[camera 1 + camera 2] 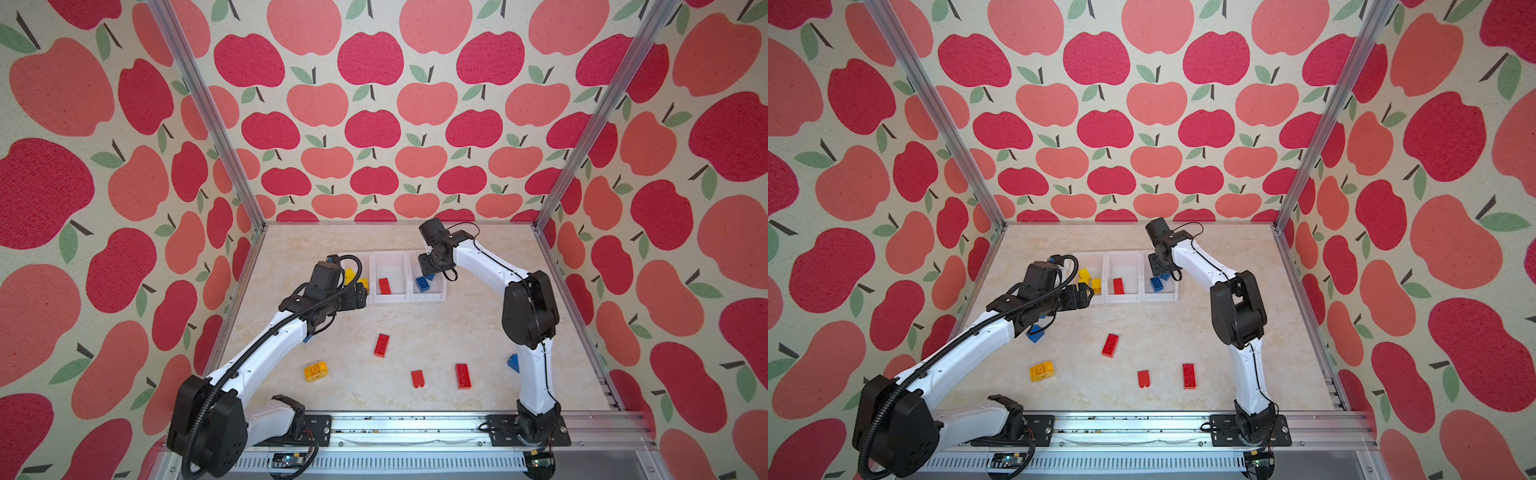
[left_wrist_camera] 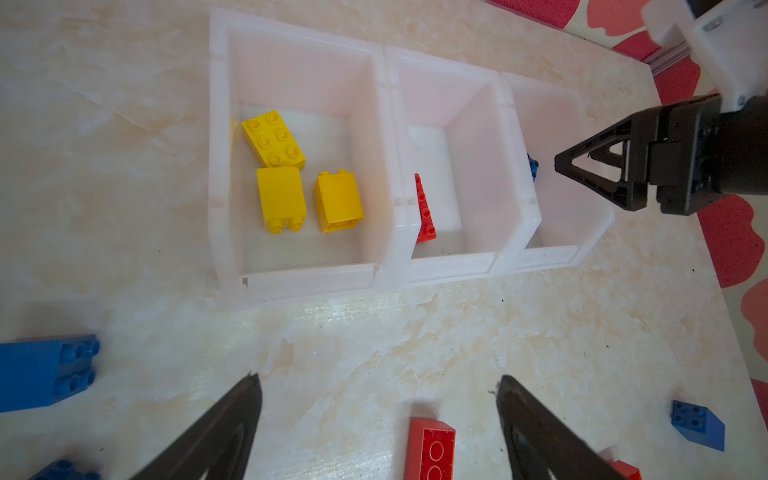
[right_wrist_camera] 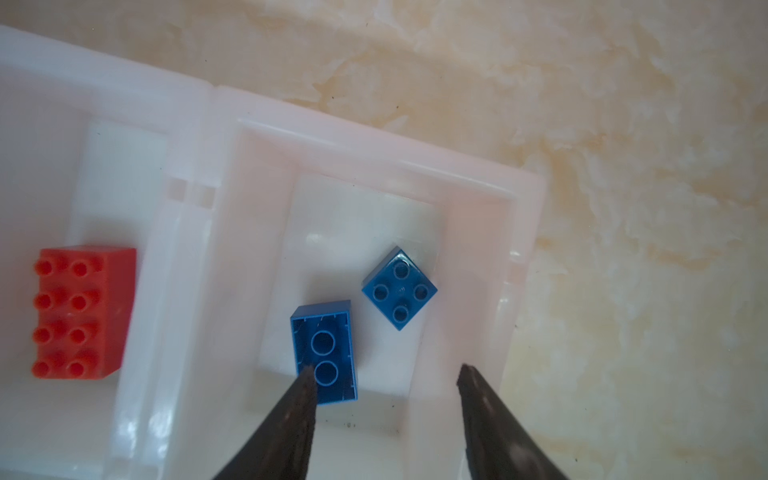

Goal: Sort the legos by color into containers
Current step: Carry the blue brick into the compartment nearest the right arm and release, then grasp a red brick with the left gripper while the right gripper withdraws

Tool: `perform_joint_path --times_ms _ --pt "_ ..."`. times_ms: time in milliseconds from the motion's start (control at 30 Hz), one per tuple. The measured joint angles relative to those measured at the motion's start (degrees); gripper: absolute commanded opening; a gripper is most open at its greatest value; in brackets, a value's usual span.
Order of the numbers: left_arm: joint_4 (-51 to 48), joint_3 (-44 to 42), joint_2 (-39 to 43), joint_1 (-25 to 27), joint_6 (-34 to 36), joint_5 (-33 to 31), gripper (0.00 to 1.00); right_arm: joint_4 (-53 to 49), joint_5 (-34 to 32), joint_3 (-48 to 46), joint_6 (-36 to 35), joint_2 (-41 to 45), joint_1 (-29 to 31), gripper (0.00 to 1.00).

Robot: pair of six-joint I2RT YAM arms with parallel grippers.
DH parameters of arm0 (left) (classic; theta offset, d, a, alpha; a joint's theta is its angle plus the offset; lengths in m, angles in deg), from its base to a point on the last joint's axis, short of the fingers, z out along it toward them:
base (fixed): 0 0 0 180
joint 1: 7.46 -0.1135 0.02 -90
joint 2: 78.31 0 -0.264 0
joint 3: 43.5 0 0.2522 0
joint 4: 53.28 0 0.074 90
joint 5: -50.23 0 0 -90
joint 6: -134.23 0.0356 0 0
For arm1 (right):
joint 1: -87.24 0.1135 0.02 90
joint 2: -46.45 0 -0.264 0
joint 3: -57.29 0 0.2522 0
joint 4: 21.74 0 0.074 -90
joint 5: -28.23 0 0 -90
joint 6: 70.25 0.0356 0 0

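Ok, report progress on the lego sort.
Done: three yellow bricks in the left bin, one red brick in the middle bin, two blue bricks in the right bin.
In hand: nothing. The right gripper hangs open over the right bin; the left gripper is open too.
Left on the table: three loose reds, one rounded yellow, at least two loose blues.

I am finding no readable text, label, brand or number in any view. I am checking the legos, the containers and the apple-print walls, and they are showing only plain surfaces and pattern.
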Motion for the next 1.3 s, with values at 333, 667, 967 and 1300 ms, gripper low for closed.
perform_joint_path --times_ms 333,667,967,1300 --pt "-4.13 0.07 -4.52 9.33 -1.2 -1.11 0.88 1.73 2.47 -13.49 3.39 13.75 2.4 0.64" --pt "-9.86 2.99 -10.71 15.02 -1.22 -1.77 0.82 2.6 5.57 -31.71 8.66 29.53 2.84 0.9" --pt "-14.84 9.07 -21.57 20.65 -0.98 -3.63 0.76 1.95 6.14 -41.64 12.81 40.85 2.71 0.93" --pt "-18.18 12.41 -29.31 23.06 -1.16 -5.7 0.66 1.42 6.14 -44.44 14.08 45.53 0.74 0.94"
